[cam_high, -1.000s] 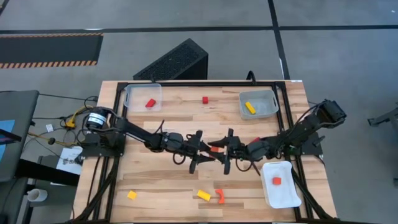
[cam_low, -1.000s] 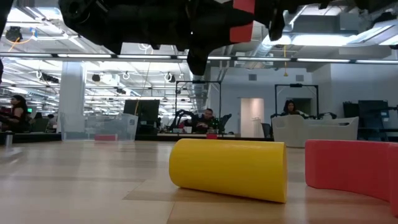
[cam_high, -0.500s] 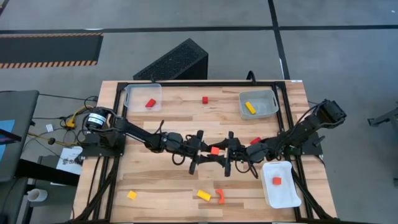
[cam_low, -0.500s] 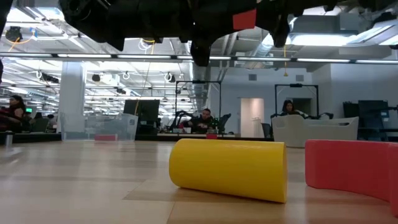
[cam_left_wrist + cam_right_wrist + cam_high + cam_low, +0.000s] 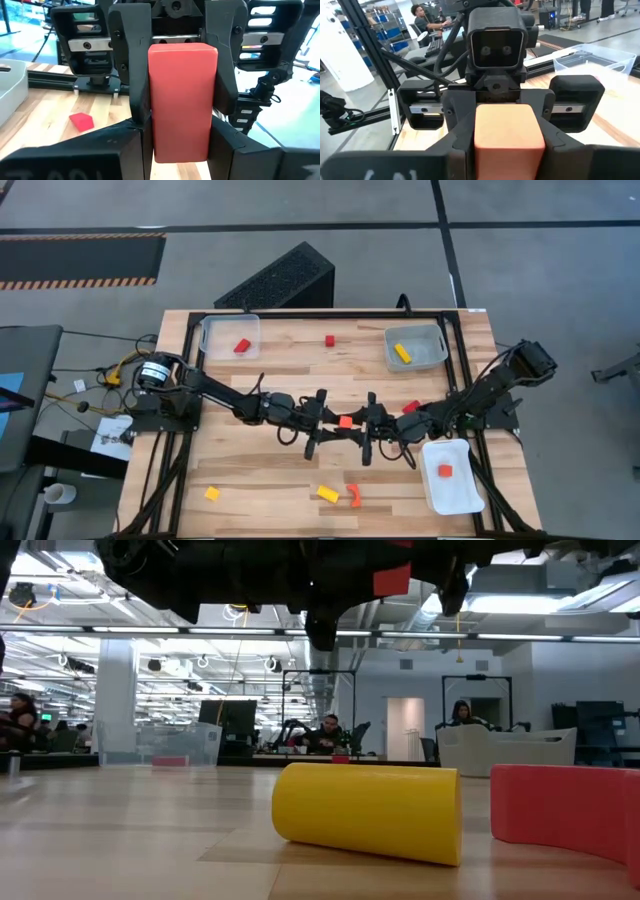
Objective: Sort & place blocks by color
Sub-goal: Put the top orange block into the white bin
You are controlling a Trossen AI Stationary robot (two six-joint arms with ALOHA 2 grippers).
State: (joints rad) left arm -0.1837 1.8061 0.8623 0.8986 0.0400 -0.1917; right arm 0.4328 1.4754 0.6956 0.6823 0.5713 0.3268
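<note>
**Ana:** Orange-red, that bar (image 5: 183, 100), and it was pinched from both ends. The right gripper's fingers (image 5: 127, 65) lay flat against its two long sides. The left gripper's own fingers (image 5: 235, 155) closed in on its near end.

**Ben:** So both were narrowed onto the one block?

**Ana:** It looked so. From above, the left gripper (image 5: 325, 423) and the right gripper (image 5: 362, 423) met nose to nose over the middle of the table (image 5: 280, 375), with the bar lifted between them. I couldn't tell which one bore the weight.

**Ben:** How would it handle?

**Ana:** I'd judge it light, stiff and smooth-faced. The flat sides are the place to grip. If one gripper lets go first, a hold on only a short end could let it pivot.

**Ben:** And beyond them?

**Ana:** A small red block (image 5: 410, 406) lay on the table by the right arm. The white tray (image 5: 460, 500) at the front right corner held an orange-red cube (image 5: 445, 471). The clear tray (image 5: 213, 330) at the back left held a red piece (image 5: 241, 346), and the one at the back right (image 5: 432, 360) held a yellow bar (image 5: 402, 353). A red cube (image 5: 329, 340) sat near the back edge. Along the front edge were a yellow cube (image 5: 212, 493), a yellow bar (image 5: 327, 494) and an orange curved piece (image 5: 353, 496).
</note>
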